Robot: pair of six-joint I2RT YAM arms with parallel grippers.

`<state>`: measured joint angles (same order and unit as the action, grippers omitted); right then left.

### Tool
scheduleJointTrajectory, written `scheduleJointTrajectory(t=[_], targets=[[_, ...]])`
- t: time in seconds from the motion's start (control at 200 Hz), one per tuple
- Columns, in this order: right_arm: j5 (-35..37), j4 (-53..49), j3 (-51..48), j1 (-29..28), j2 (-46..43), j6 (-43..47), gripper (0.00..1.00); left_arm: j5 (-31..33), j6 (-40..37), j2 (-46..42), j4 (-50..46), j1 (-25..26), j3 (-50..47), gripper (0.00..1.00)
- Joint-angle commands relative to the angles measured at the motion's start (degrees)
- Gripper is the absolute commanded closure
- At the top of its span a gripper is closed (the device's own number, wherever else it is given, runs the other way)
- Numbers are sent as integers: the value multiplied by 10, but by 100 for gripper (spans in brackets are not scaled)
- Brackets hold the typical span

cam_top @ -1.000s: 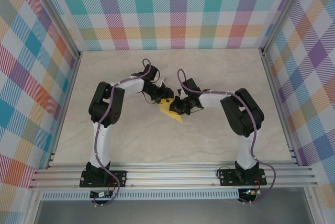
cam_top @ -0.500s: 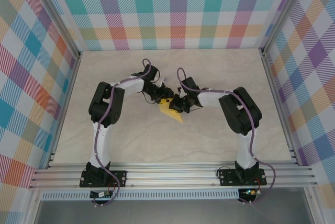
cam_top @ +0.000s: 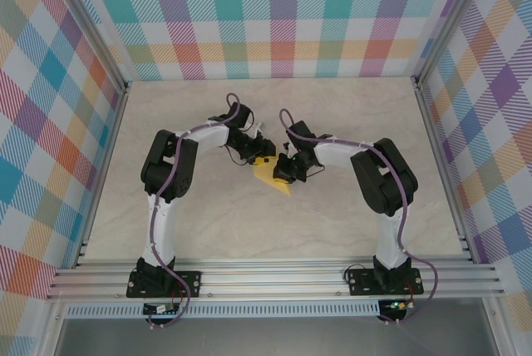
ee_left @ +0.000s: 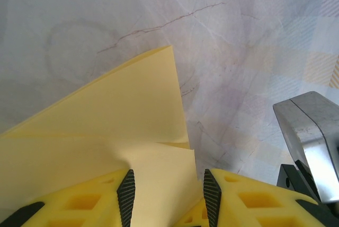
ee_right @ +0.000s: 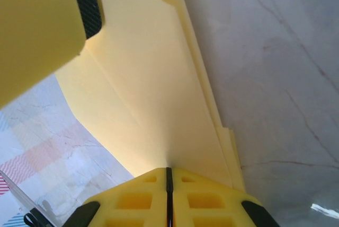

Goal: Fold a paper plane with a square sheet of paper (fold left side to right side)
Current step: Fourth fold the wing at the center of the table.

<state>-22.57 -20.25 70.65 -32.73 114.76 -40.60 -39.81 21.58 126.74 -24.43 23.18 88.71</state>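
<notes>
- The yellow paper sheet (cam_top: 271,178) lies at about the middle of the table (cam_top: 208,223), well apart from all four edges, between the tips of the two arms.
- From above it reads as a small, folded, plain yellow wedge, its narrow point aimed towards the near edge and slightly right.
- In the left wrist view the paper (ee_left: 106,126) shows at least two layers. One flap has a sharp corner pointing away from the camera, and a second flap lies nearer the fingers with a straight side edge.
- In the right wrist view the paper (ee_right: 159,105) carries a faint straight crease. Along its right side several layer edges lie stacked and slightly stepped against the pale marbled table (ee_right: 275,78).
- The left pincer (cam_top: 263,150) (ee_left: 168,187) stands partly open. A flap of the paper lies in the gap between its black pads, not clamped.
- The right pincer (cam_top: 285,171) (ee_right: 168,176) is closed tight, fingers meeting, pressing on top of the paper.
</notes>
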Motion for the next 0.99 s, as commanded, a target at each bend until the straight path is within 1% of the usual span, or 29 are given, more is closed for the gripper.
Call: scheduleJointTrajectory(t=[0.0,0.36,0.5,0.55,0.655,0.805,0.89,0.99], targets=[[7,-119,-25,-1,-5,31,93,59,-9,25,-15,2,-17,59],[16,-103,-143,14,-73,26,92,55,-12,21,-19,2,-11,58],[9,-87,-179,17,-96,22,92,45,-15,14,-23,2,-4,56],[7,-79,-187,19,-109,25,92,31,-15,10,-27,1,3,55],[9,-83,-182,21,-138,51,90,-1,-11,4,-45,-2,40,54],[17,-68,-168,28,-186,89,88,-33,-18,-3,-103,-10,146,51],[42,-64,-162,29,-213,109,79,-37,-20,-20,-116,-17,176,48],[78,-37,-168,31,-248,115,67,-23,-18,-48,-117,-28,167,48]])
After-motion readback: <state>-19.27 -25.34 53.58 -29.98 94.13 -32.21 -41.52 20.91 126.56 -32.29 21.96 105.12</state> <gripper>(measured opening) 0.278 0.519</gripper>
